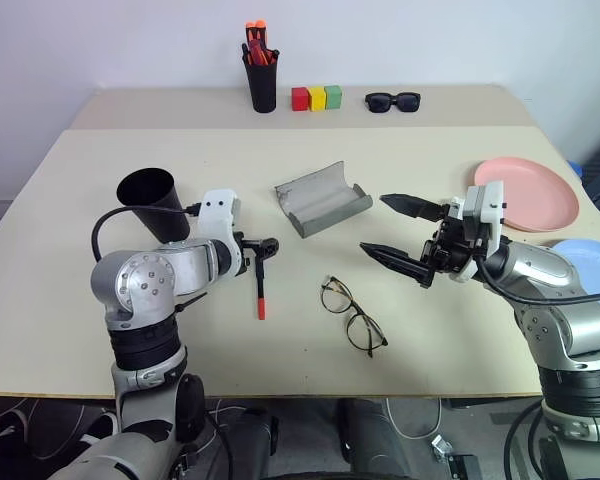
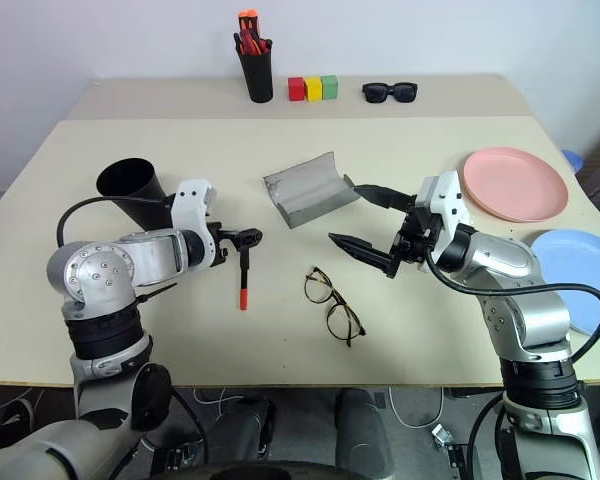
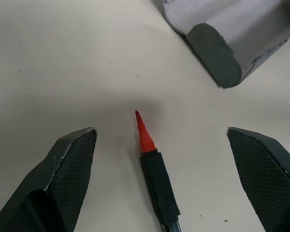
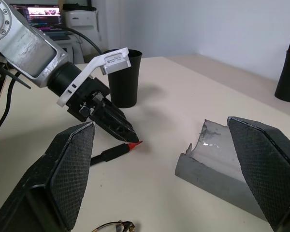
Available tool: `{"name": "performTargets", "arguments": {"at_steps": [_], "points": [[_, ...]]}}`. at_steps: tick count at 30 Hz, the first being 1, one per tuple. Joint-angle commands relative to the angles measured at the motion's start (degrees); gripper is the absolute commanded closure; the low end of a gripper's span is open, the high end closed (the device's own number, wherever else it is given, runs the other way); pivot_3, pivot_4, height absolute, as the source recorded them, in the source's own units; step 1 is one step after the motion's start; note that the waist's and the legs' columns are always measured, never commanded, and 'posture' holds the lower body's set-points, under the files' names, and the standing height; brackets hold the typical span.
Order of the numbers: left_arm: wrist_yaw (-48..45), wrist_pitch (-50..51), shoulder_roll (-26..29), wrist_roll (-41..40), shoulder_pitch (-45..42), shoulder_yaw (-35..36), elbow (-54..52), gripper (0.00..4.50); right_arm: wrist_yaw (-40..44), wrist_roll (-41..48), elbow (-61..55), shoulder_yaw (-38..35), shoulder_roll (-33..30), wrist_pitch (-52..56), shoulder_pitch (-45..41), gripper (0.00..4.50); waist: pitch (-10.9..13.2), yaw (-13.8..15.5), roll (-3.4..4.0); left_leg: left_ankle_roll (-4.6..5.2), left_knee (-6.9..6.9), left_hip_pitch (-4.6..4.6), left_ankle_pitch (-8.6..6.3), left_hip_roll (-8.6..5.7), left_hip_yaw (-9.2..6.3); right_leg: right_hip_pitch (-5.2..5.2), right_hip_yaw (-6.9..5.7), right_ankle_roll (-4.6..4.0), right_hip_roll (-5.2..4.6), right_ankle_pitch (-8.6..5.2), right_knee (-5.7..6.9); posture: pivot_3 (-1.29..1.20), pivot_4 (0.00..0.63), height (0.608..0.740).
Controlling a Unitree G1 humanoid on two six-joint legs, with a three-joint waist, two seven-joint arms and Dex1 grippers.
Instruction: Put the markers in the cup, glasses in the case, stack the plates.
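A slim red-and-black marker (image 1: 261, 292) lies flat on the table. My left gripper (image 3: 159, 133) hangs open, angled down over its far end, one finger on each side of the red tip (image 3: 142, 131) without touching it. Behind my left arm stands the black cup (image 1: 150, 200), upright. The grey case (image 1: 323, 197) lies open at mid-table, and the wire-rimmed glasses (image 1: 352, 315) lie nearer the front edge. My right gripper (image 1: 373, 223) hovers open and empty between case and glasses. A pink plate (image 1: 527, 193) and a blue plate (image 1: 595, 265) sit side by side at the right.
On the rear table stand a black holder of orange-tipped markers (image 1: 262, 75), three coloured blocks (image 1: 316, 97) and black sunglasses (image 1: 393, 101). The blue plate lies close to the table's right edge.
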Motion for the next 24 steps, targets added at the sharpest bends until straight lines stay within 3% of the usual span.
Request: {"name": "performTargets", "arguments": {"at_steps": [1,6,14,18,24], "points": [[0.14,0.47,0.11,-0.66,0.47,-1.05,-1.56,0.08,-0.24,0.38,-1.51,-0.78,0.11,-0.87,-0.12,0.0,0.0,0.01,0.0,0.0,0.0,0.0,0.0,0.0,0.0,0.0,0.0,0.0,0.0,0.0,0.0,0.0,0.15,0.74],[1.74,0.47,-0.84,-3.97,0.56,0.52,1.02,0.08,-0.51,0.3,-1.52,-0.66,0.12,-0.77,-0.1,0.0,0.0,0.03,0.0,0.0,0.0,0.0,0.0,0.0,0.0,0.0,0.0,0.0,0.0,0.0,0.0,0.0,0.15,0.74],[7.54,0.47,2.59,-14.33,0.3,-0.55,7.19,0.08,-0.87,0.19,-1.63,-0.52,0.12,-0.63,-0.16,0.0,-0.01,0.03,0.01,0.0,0.0,0.02,0.0,0.0,-0.01,0.01,0.0,0.0,-0.01,0.0,0.01,0.0,0.15,0.74],[12.1,0.47,3.9,-22.64,1.75,0.06,10.91,1.27,-1.01,0.09,-1.61,-0.53,0.08,-0.66,-0.2,0.0,-0.03,0.03,0.03,0.0,0.0,0.05,0.0,-0.01,-0.01,0.02,0.0,0.0,-0.02,0.0,0.01,0.0,0.15,0.74],[17.0,0.47,8.37,-31.24,3.0,-1.97,14.62,4.35,-1.21,-0.04,-1.69,-0.6,0.1,-0.73,-0.2,0.0,-0.07,0.07,0.04,0.0,0.0,0.07,0.0,-0.01,-0.01,0.03,0.01,0.0,-0.02,0.0,0.03,0.0,0.15,0.74]]}}
